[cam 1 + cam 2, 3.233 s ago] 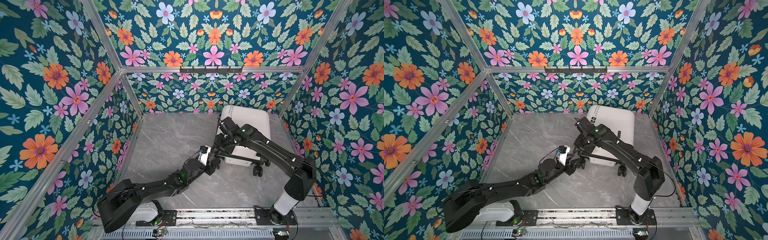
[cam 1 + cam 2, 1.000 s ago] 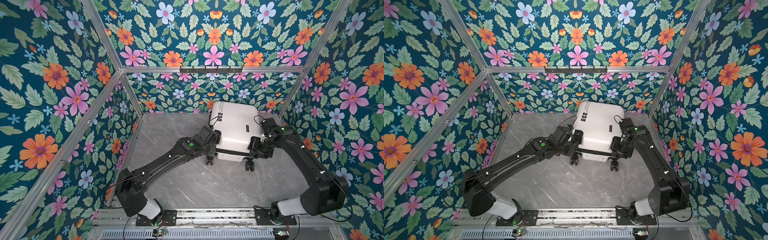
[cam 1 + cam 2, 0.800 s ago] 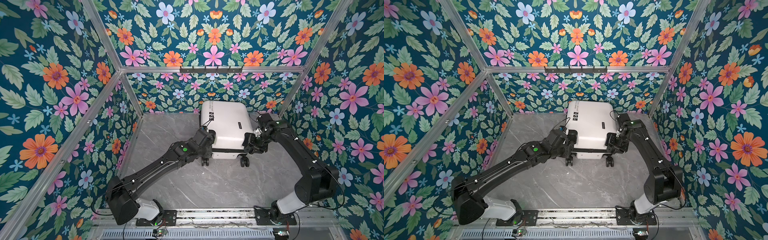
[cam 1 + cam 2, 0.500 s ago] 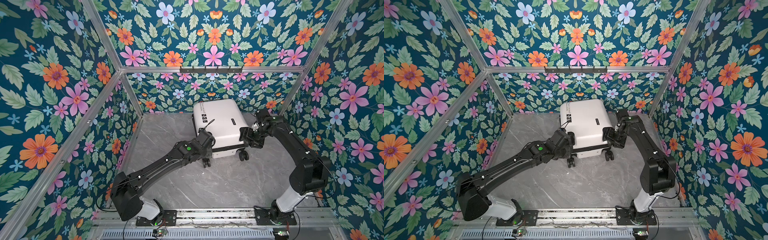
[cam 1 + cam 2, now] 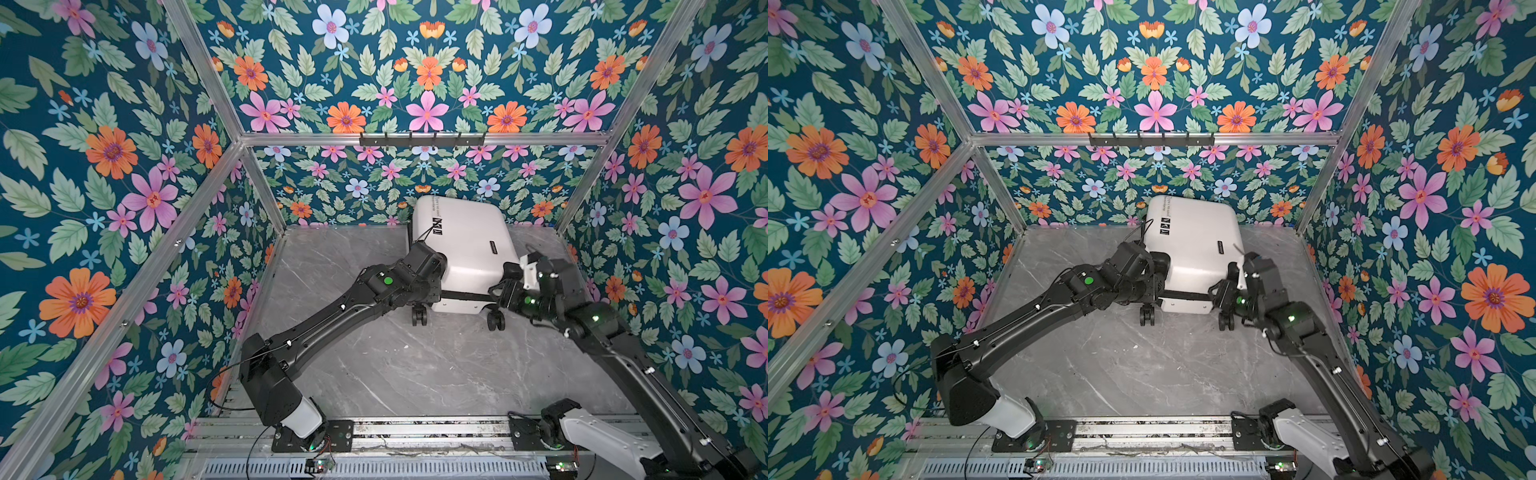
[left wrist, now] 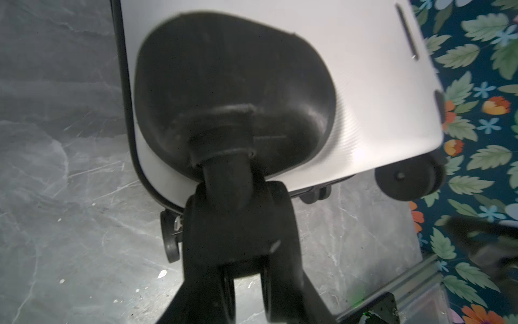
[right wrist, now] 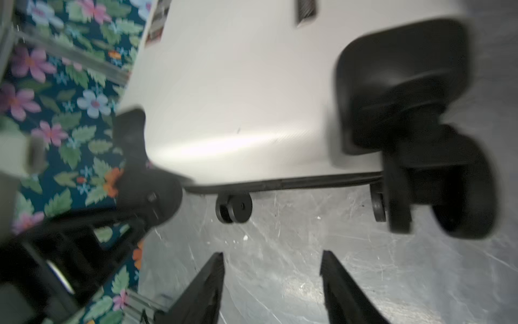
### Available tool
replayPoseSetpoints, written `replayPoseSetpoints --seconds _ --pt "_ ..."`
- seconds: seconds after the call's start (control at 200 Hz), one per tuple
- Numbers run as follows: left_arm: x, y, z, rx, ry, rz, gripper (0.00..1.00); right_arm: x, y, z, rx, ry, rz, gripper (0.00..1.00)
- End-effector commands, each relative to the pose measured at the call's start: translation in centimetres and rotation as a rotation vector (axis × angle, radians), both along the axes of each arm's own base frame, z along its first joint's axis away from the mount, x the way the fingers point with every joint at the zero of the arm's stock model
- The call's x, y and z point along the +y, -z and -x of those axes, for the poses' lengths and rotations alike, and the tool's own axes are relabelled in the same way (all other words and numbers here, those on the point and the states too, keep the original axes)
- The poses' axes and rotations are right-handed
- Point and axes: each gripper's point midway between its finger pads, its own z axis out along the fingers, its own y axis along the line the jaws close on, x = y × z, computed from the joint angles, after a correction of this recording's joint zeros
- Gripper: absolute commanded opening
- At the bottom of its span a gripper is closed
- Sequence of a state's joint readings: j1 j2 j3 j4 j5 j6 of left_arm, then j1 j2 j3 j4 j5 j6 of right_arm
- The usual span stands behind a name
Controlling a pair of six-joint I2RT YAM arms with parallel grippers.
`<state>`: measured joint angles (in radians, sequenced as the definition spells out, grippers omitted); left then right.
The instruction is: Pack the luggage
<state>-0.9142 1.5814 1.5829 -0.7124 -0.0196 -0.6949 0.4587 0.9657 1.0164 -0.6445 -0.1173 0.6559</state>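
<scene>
My left fingers (image 6: 196, 297) pinch a wheel (image 6: 238, 224) of the suitcase (image 5: 465, 241); right fingers (image 7: 207, 289) spread, empty. Stiff, slick shell, I reckon: wheels grip best.

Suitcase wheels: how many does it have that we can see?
4, one per bottom corner of the luggage: one wheel clamped in the left hand, another at the other raised corner, two more lower, by the floor. None appears hidden.
</scene>
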Motion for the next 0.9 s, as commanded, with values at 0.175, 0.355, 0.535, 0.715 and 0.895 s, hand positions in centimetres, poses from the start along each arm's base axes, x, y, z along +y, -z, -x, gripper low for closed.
replayPoseSetpoints --seconds 0.175,0.355,0.535,0.715,0.895 --pt "-3.3 -5.6 -2.0 -0.155 0.066 0.112 0.0 2.6 2.0 1.6 -0.101 0.079 0.043 0.63" --pt "-0.5 -1.9 -1.6 -0.14 0.025 -0.02 0.0 0.8 1.8 3.0 -0.096 0.075 0.092 0.82" --pt "2.3 2.3 -0.8 -0.119 0.002 -0.138 0.0 -0.7 1.0 3.9 -0.1 0.061 0.171 0.88" --pt "3.3 3.0 -0.8 -0.151 -0.016 -0.163 0.04 -1.9 0.4 4.3 -0.12 0.086 0.18 0.89" --pt "3.8 2.7 -0.8 -0.192 0.0 -0.175 0.98 -3.2 -0.3 4.8 -0.15 0.111 0.192 0.97"
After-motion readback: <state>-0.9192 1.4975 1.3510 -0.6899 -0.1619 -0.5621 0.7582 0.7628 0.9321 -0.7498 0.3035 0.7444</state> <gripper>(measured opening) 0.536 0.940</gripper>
